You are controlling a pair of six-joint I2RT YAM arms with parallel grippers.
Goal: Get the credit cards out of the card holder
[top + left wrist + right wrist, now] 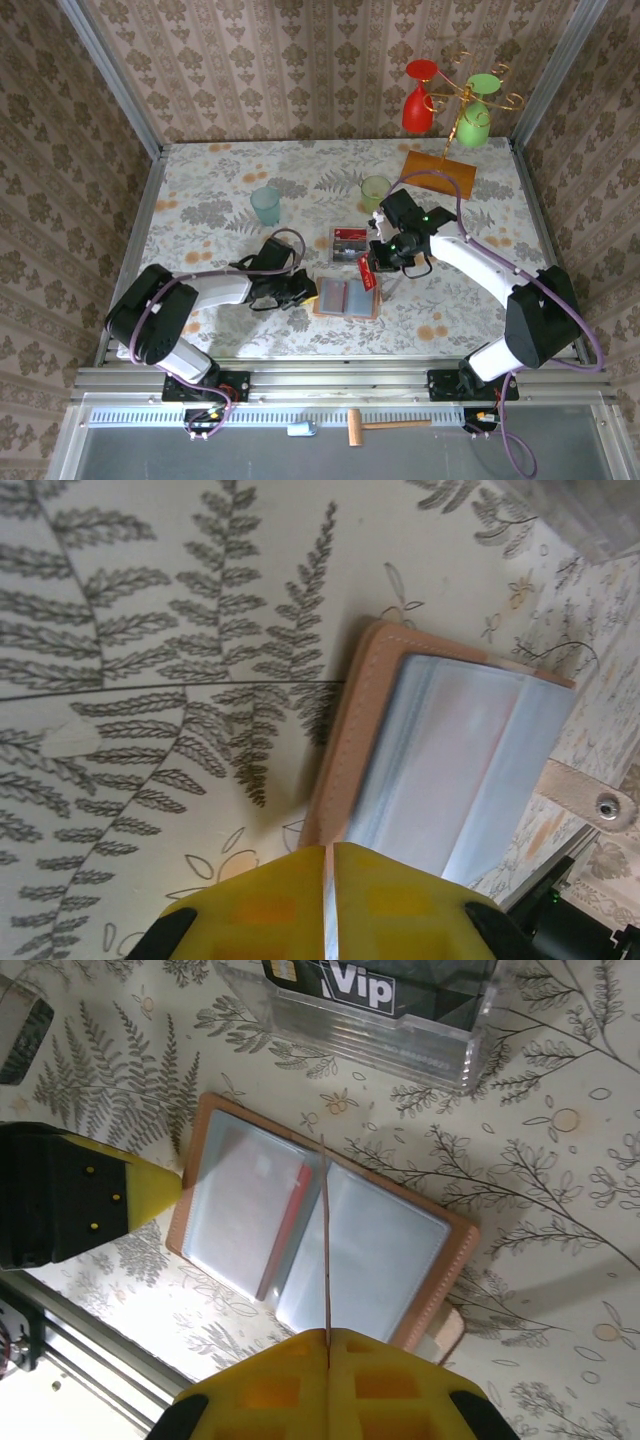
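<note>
One credit card (367, 272) in right fingers (400, 1390), arm (470, 262) reaching inward.

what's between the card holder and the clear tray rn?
Bare tablecloth, clearest in the right wrist view: nothing rests between card holder and clear tray. In the top view the right tool, shut on a red card, hangs by that stretch.

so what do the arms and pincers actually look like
Both match. The left arm and right arm have white links between bulky black joint housings, and a purple cable loops along each. The left pincer and right pincer have blocky yellow fingers on black mounts.
</note>
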